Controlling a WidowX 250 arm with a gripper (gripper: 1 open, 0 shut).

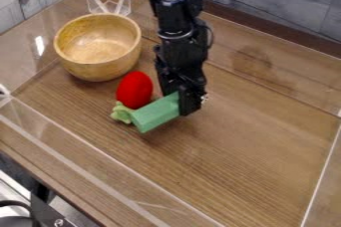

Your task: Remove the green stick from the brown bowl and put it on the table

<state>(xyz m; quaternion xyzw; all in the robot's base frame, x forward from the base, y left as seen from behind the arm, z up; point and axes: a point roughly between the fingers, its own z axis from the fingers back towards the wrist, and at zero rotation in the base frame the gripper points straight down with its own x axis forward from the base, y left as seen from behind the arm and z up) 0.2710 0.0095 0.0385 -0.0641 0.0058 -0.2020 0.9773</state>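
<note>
The mint-green rectangular block, judged light, stiff and fairly smooth, is held at its upper end by the pinched end effector, outside the round wooden bowl and beside the red strawberry toy; a grip across its narrow width seems best. Whether the desk is touched cannot be told, but open room is offered toward the right of the view, with the clear wall beyond to be avoided.

One camera looks steeply down across the tabletop, apparently fairly near.
</note>
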